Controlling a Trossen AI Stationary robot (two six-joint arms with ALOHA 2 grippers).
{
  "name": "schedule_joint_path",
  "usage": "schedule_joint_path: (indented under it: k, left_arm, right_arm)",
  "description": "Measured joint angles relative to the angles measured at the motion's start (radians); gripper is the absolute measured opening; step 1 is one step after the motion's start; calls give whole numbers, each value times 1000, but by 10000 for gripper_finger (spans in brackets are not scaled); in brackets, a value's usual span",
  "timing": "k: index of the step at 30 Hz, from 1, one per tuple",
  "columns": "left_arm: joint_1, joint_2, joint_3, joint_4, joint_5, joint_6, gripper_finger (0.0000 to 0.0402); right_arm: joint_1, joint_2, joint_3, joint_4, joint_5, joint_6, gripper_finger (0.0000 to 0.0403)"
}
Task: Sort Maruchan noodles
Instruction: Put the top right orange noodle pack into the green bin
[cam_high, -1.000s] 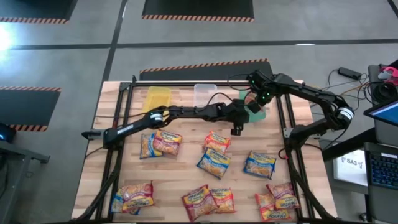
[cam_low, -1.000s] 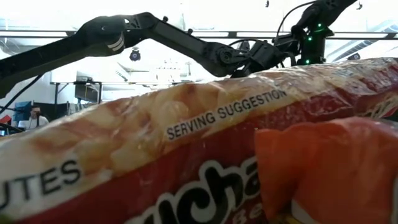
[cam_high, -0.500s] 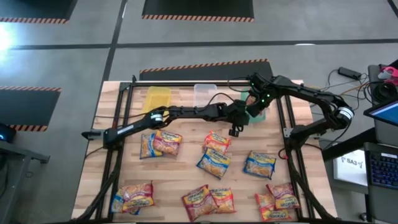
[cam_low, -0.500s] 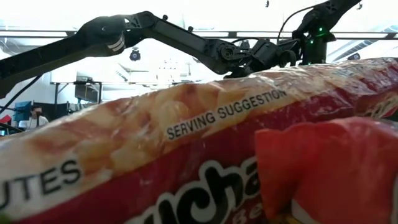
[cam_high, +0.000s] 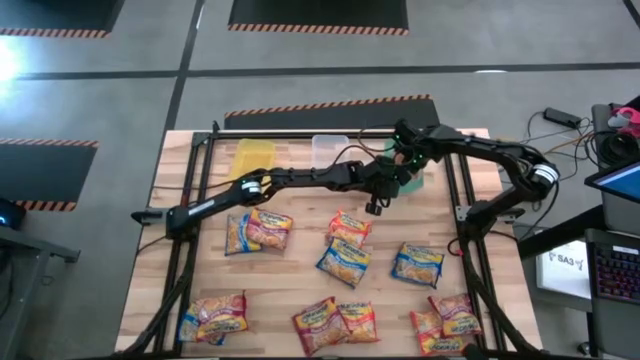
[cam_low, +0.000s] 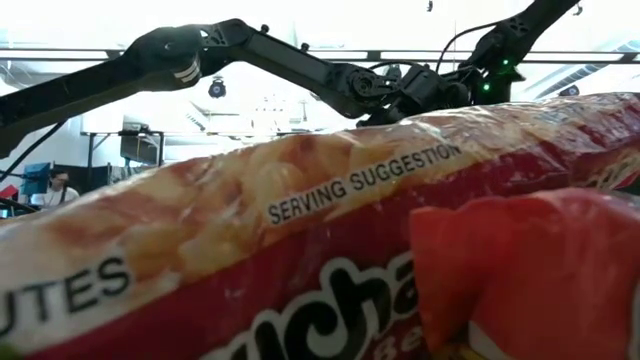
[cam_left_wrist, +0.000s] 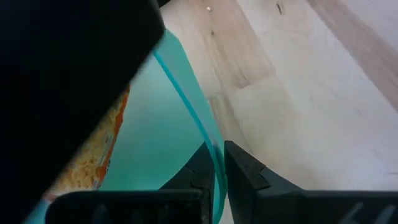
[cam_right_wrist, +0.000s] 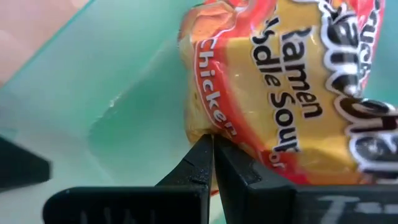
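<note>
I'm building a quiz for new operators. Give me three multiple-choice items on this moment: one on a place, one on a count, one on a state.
1. Where is the left gripper?
A) at the green bin wall
B) on a blue packet
C) parked off to the side

2. How many bins stand on the table?
A) one
B) three
C) five

3. The right gripper is:
A) wide open
B) shut on an orange chicken packet
C) shut on nothing

Key: 1 A, its fingers pinch the green rim. 2 B, a yellow bin, a clear bin and the green bin. 3 B, its tips pinch the packet's edge.
</note>
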Motion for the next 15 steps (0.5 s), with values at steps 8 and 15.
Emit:
schedule_joint_path:
  k: [8, 15]
  left_arm:
    - [-10, -2, 0, -5, 57, 9, 3]
    - [-10, -22, 0, 12, 48, 0, 17]
  right_arm:
    - [-6, -4, -1, 1, 24, -12, 9]
    - [-13, -71, 1, -26, -67, -12, 9]
